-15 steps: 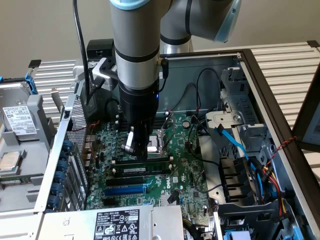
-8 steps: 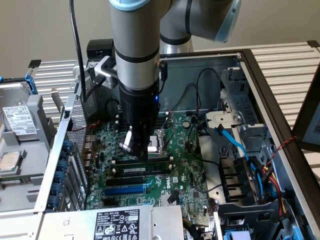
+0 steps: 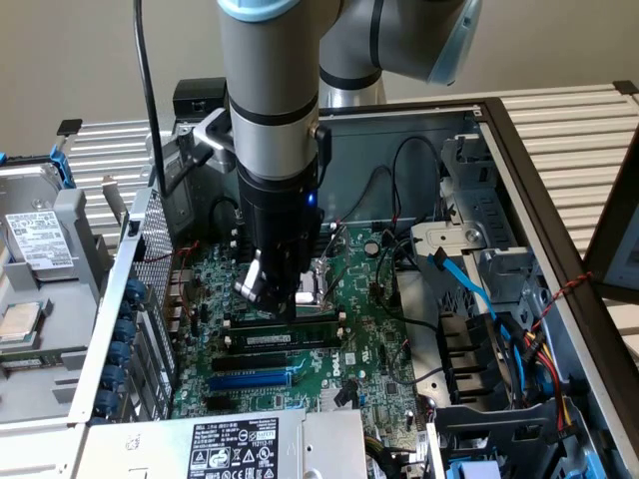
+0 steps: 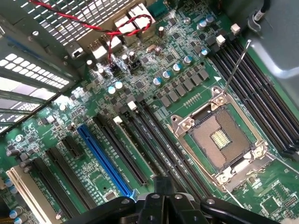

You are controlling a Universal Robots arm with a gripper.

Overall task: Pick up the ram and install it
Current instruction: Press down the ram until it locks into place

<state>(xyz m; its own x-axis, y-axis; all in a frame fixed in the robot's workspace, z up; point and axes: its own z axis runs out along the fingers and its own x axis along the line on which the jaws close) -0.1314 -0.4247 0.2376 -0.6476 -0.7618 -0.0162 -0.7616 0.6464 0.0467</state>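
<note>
Now the gripper (image 3: 283, 299) is shut, fingertips down on the ram (image 3: 300, 317), which sits edge-up in a long black slot (image 3: 285, 341) beside the CPU socket (image 4: 218, 140). Pressure is best kept vertical & even, w/ the stick square to the slot. The long face of the ram is seen, with its white label.

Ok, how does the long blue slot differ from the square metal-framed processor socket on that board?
The long blue plastic slot is a narrow, straight strip, while the square metal-framed socket is broad and boxy. The slot is one plain blue colour. The socket has a silver frame around a dark bed with a gold patch at its middle. Both sit flat on the green circuit board, and both look empty.
</note>
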